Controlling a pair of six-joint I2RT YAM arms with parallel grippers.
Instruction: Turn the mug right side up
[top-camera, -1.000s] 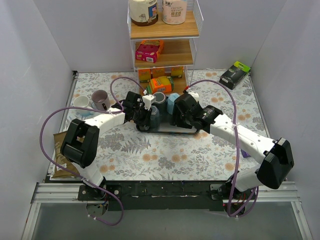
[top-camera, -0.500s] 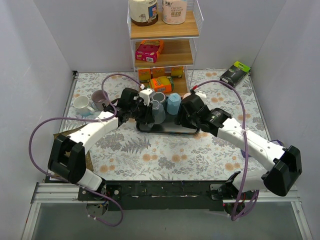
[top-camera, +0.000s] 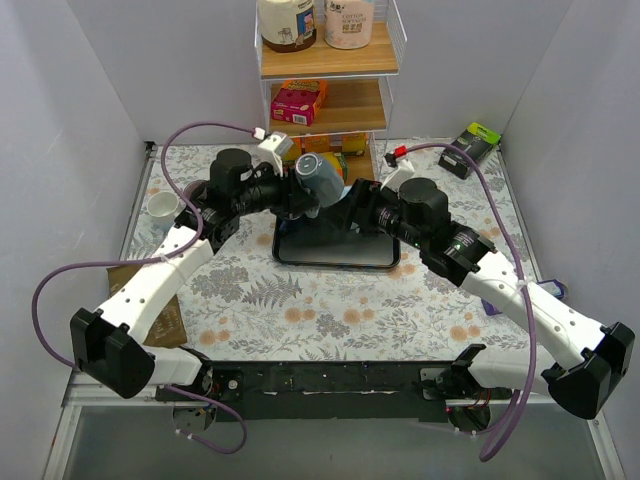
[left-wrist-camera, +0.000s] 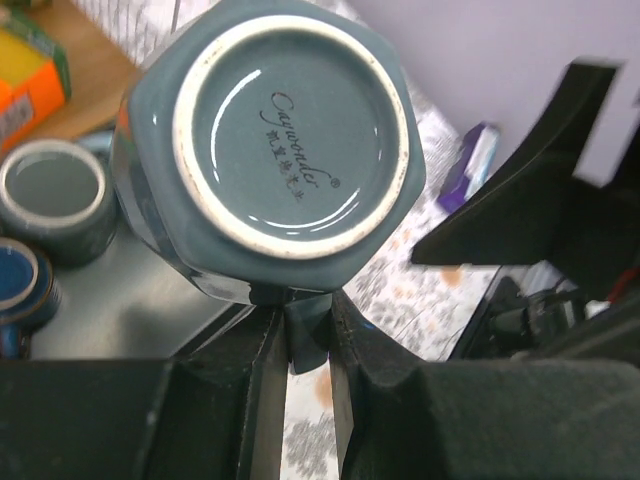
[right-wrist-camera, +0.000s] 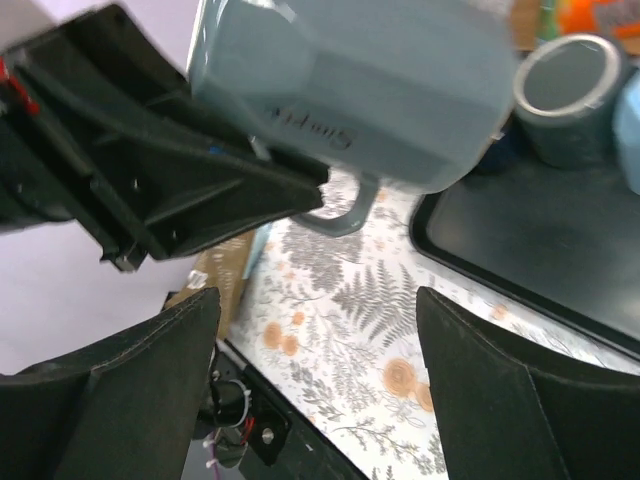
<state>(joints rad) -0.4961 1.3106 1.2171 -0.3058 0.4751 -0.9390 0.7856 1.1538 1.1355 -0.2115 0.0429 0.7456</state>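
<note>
The grey-blue mug (top-camera: 322, 178) hangs in the air above the back of the black tray (top-camera: 340, 255), lying on its side. Its glazed base (left-wrist-camera: 290, 130) faces the left wrist camera. My left gripper (left-wrist-camera: 308, 335) is shut on the mug's handle (right-wrist-camera: 345, 215), pinching it from both sides. In the top view the left gripper (top-camera: 298, 190) sits just left of the mug. My right gripper (right-wrist-camera: 320, 360) stands wide open below and beside the mug (right-wrist-camera: 370, 90), with nothing between its fingers. From above, the right gripper (top-camera: 360, 208) is just right of the mug.
Another grey mug (right-wrist-camera: 570, 95) and a light blue one (right-wrist-camera: 630, 130) stand at the tray's back edge (right-wrist-camera: 540, 240). A wooden shelf rack (top-camera: 325, 100) with boxes stands behind. A white cup (top-camera: 163, 207) is at the left, a black box (top-camera: 470, 148) at the back right, and a brown packet (top-camera: 160, 310) at the front left.
My left gripper has lifted the mug off the tray and turned it onto its side. The right gripper has risen and moved in toward it and opened wide.
</note>
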